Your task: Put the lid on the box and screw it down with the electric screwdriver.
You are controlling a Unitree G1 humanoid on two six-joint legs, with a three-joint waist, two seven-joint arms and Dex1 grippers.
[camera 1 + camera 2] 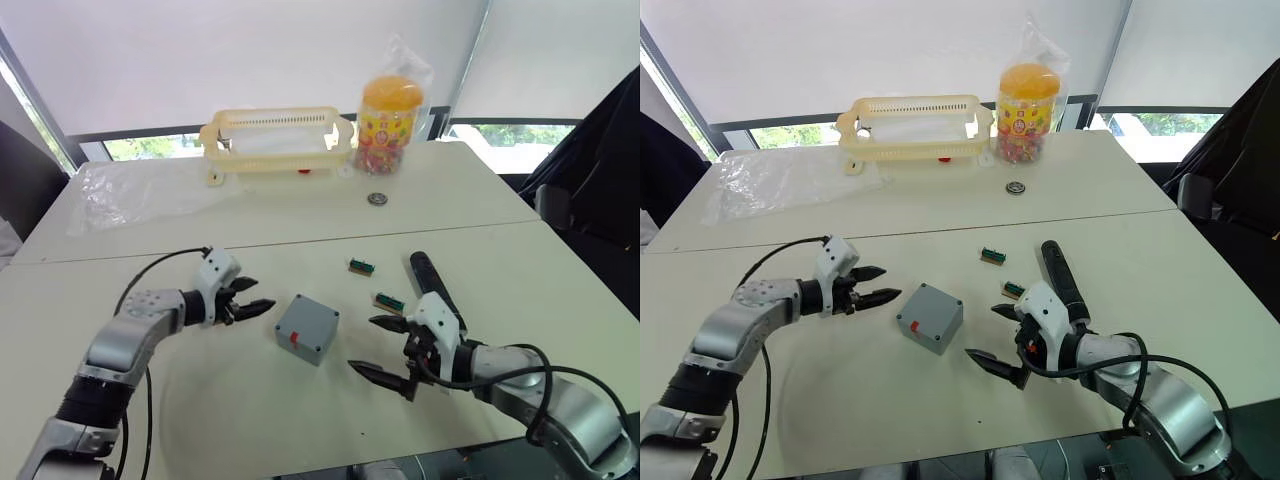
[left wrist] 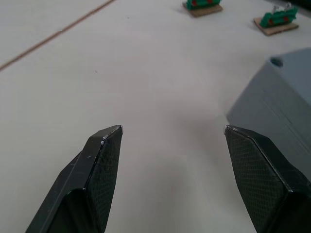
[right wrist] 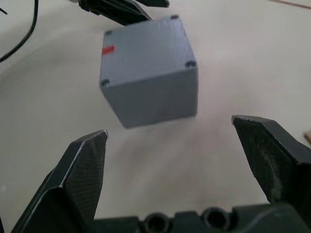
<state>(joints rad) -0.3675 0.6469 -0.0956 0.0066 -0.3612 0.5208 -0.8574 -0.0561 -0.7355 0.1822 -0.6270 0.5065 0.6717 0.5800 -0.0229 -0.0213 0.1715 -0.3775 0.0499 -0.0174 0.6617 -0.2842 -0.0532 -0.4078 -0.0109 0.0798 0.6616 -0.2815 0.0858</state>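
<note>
1. While both arms flank it on the pale table (image 1: 150,400), the box (image 1: 307,328) sits between them, its top closed flat with small holes at the corners and a red mark on one side wall.
2. Your left gripper (image 1: 247,299) hangs just beside the box with its fingers parted and nothing between them.
3. Your right gripper (image 1: 386,349) faces the box from the other side, spread wide and likewise empty.
4. Behind the right arm lies the electric screwdriver (image 1: 432,280), black and pen-like, near two small green blocks (image 1: 389,301).
5. Expect the box to be light, rigid and smooth-sided, so it may skate when pushed; pinch it across two opposite walls.
6. Take the screwdriver around mid-barrel, where a round, slick body is least likely to roll out.
</note>
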